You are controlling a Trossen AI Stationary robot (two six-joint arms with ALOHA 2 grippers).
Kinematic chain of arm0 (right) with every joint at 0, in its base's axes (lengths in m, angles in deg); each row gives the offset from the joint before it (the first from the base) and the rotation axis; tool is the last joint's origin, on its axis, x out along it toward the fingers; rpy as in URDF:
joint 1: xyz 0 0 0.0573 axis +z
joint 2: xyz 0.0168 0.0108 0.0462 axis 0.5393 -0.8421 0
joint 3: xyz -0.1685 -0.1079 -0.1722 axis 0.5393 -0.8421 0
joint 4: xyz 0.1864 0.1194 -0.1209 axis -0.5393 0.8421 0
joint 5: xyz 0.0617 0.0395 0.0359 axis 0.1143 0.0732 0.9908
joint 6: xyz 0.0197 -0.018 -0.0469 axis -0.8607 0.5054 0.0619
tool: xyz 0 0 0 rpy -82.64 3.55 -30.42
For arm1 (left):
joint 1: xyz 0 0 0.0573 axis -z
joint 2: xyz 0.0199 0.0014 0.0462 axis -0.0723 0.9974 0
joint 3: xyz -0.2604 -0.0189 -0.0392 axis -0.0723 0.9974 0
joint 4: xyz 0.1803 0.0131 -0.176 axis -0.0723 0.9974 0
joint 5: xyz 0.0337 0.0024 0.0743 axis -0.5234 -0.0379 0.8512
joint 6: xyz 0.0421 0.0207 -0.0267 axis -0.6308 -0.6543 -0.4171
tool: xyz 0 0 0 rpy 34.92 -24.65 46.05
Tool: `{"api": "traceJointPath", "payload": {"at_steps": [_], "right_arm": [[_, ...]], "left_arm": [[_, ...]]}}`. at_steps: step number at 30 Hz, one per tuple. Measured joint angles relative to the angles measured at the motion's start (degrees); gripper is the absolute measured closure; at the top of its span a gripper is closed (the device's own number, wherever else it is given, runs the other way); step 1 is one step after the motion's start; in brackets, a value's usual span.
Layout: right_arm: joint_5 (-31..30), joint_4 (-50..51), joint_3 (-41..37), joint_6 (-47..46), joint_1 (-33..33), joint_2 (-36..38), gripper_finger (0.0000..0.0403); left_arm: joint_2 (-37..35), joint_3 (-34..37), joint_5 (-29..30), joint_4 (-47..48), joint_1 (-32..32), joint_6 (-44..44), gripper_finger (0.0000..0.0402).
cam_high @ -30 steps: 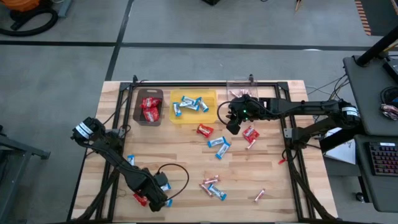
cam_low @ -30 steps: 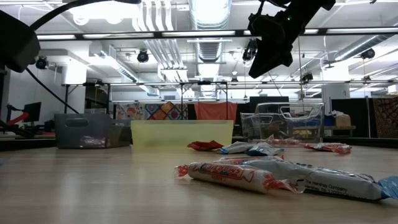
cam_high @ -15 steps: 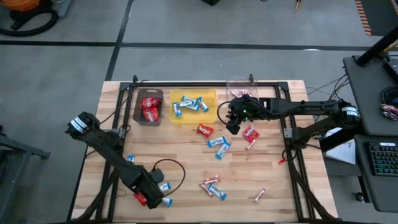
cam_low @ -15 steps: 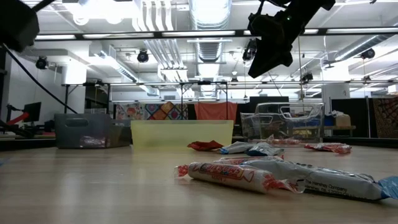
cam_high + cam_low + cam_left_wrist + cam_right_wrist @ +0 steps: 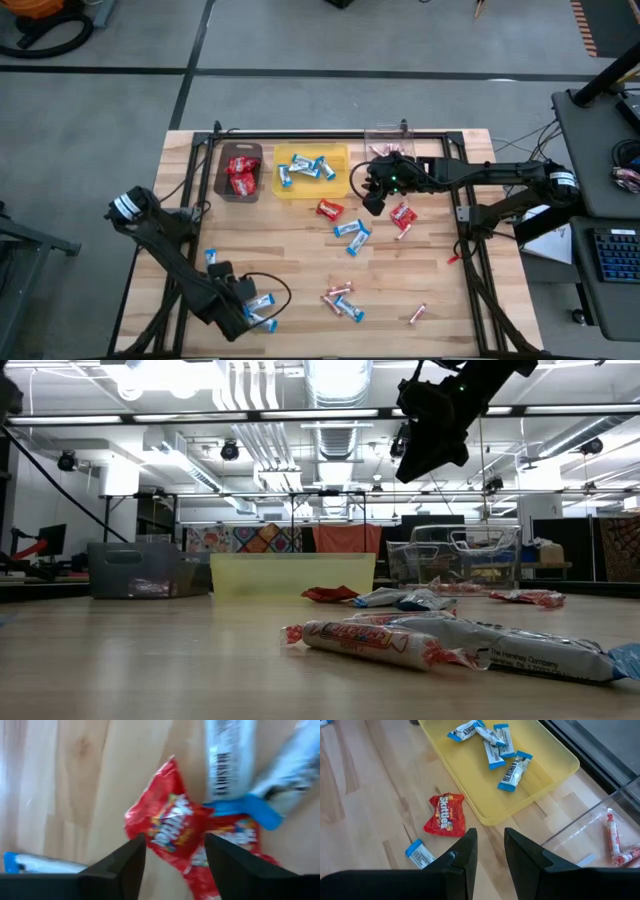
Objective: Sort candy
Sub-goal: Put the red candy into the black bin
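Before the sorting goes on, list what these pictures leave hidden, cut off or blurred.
- High view: the red packet under the left gripper is hidden by the arm itself.
- Left wrist view: the red packet is blurred and partly overlapped by a blue-and-white bar; that bar runs off the picture's edge.
- Low view: what lies in the yellow bin is masked by its cloudy wall.
- Right wrist view: the clear bin is cut off by the edge.

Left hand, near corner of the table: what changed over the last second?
The left hand has opened, fingers now spread on either side of a red packet lying on the table; nothing is gripped. Its arm has shifted slightly. The right hand stays raised by the yellow bin, and the other candies haven't moved.
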Motion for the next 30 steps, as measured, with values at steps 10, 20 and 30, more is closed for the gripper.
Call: {"api": "traceJointPath", "payload": {"at_steps": [10,20,30], "right_arm": [[0.06,-0.28,0.00,-0.01,0.38,0.00,0.0312],[0.05,-0.43,0.00,0.21,1.13,0.00,0.0312],[0.04,-0.55,-0.13,0.76,1.27,-0.01,0.0312]], "left_arm": [[4.31,0.60,-0.28,0.39,0.13,0.00,0.0228],[4.59,0.74,-0.06,0.42,0.20,-0.33,0.0372],[-2.15,0.74,10.04,-0.56,0.46,0.04,0.0401]]}}
